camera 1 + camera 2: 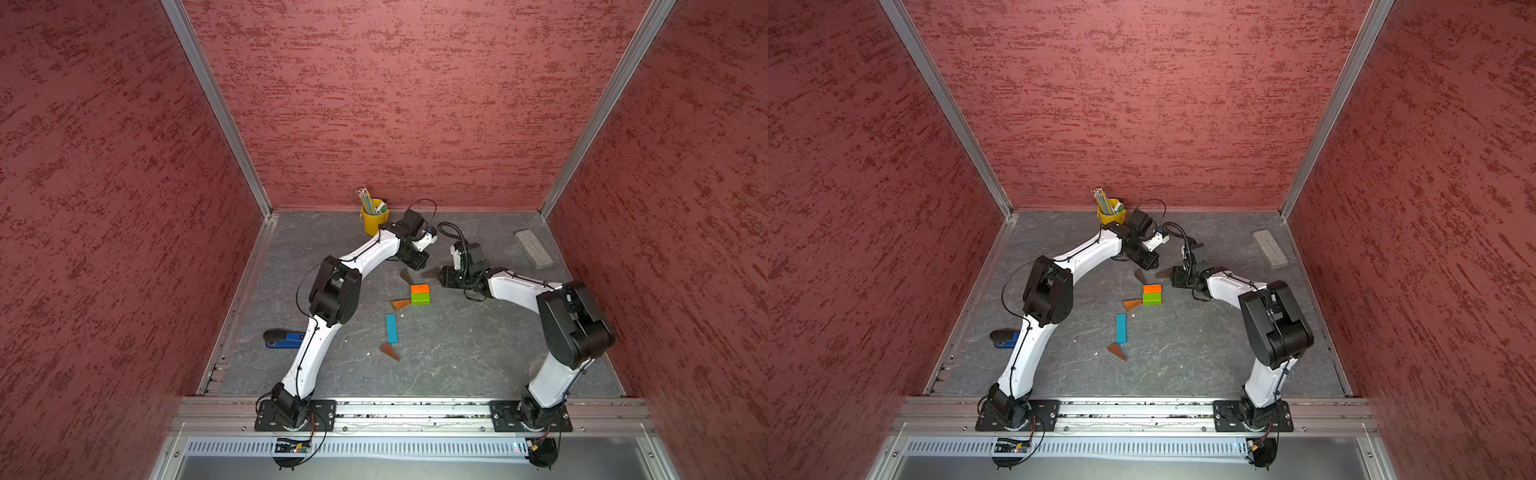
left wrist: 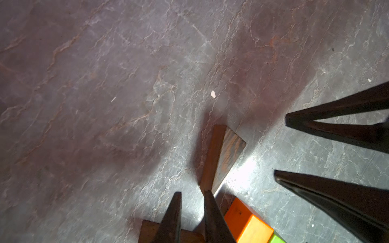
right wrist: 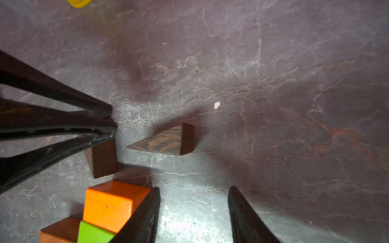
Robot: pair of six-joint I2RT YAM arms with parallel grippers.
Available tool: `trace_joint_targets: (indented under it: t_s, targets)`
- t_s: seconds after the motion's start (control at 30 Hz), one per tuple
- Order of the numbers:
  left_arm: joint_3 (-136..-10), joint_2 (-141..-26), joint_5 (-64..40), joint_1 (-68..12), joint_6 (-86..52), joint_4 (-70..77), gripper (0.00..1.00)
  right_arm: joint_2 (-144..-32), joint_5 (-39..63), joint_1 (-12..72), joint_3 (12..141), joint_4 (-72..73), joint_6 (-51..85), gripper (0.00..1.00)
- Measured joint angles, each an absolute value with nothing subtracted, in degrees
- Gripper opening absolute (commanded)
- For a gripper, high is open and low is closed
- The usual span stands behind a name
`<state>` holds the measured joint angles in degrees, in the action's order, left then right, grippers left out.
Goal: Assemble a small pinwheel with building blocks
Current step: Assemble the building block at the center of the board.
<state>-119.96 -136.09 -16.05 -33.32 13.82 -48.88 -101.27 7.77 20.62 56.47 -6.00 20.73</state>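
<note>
On the grey table (image 1: 457, 357) the orange block (image 1: 419, 288) and the green block (image 1: 420, 299) lie side against side, the green one at 6 o'clock of the orange. So far only this centre of the pinwheel is joined. A reddish wedge (image 1: 401, 304) lies just beside the green block at 9 o'clock. The blue bar (image 1: 391, 328) lies apart at 7 o'clock, its length running from 12 to 6, and a second reddish wedge (image 1: 390, 351) is just beside its 6 o'clock end. Beyond the orange block, the first dark wedge (image 3: 103, 157) is at 11 o'clock under the left gripper (image 2: 190, 192), and the second dark wedge (image 3: 166, 142) lies flat at 1 o'clock in front of the right gripper (image 3: 193, 188). The left fingers are drawn almost together, tips at the first dark wedge's upper edge — whether they pinch it I cannot tell. The right jaws stand apart with only bare table between them. A yellow cup (image 1: 375, 222) of pencils, a grey block (image 1: 533, 248) and a blue stapler (image 1: 284, 338) are well apart from the blocks.
</note>
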Motion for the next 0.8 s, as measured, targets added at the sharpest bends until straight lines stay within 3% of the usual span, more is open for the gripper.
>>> trace_joint_targets:
  t_s: [0.8]
  targets:
    - [-120.86,-139.87,-17.52,-34.04,13.85,-49.71,0.22,-104.97,5.08,20.80,60.36,-7.18,21.21,0.61]
